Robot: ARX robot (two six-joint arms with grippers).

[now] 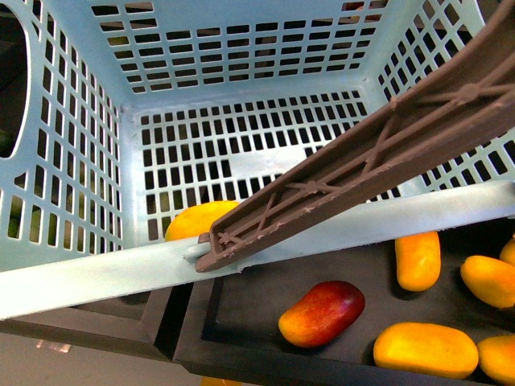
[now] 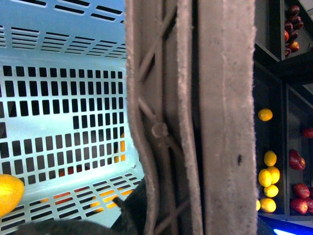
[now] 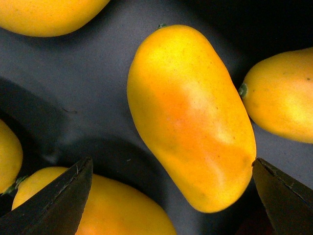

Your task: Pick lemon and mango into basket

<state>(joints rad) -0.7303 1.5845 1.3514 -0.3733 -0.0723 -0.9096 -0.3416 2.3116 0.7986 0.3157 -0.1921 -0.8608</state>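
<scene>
Right wrist view: right gripper (image 3: 172, 164) wide open, holding nothing. Its two dark fingertips (image 3: 58, 198) stand on either side of the lower end of one mango (image 3: 190, 117). One tip sits right at the fruit's edge; contact cannot be told. The mango lies on its side on the dark tray (image 3: 73, 98), outside the basket, with other yellow mangoes (image 3: 281, 98) close around it, the one at its right seemingly touching it.

Front view: basket (image 1: 241, 88) fills the upper frame, seen from above, its near rim over the tray's far edge. The brown handle (image 1: 386, 153) slants across the basket's opening. One yellow fruit (image 1: 199, 219) rests on the basket floor by the near wall; lemon or mango cannot be told. On the tray in front lie a red-and-yellow fruit (image 1: 322, 312) and several yellow mangoes. Neither arm shows here, so which tray mango is the one between the tips cannot be told.

Left wrist view: handle very close, basket floor behind it. Left gripper (image 2: 129, 215) is only a dark shape at the frame edge; its opening cannot be told. Shelves (image 2: 279, 122) beyond hold small yellow and red fruits.
</scene>
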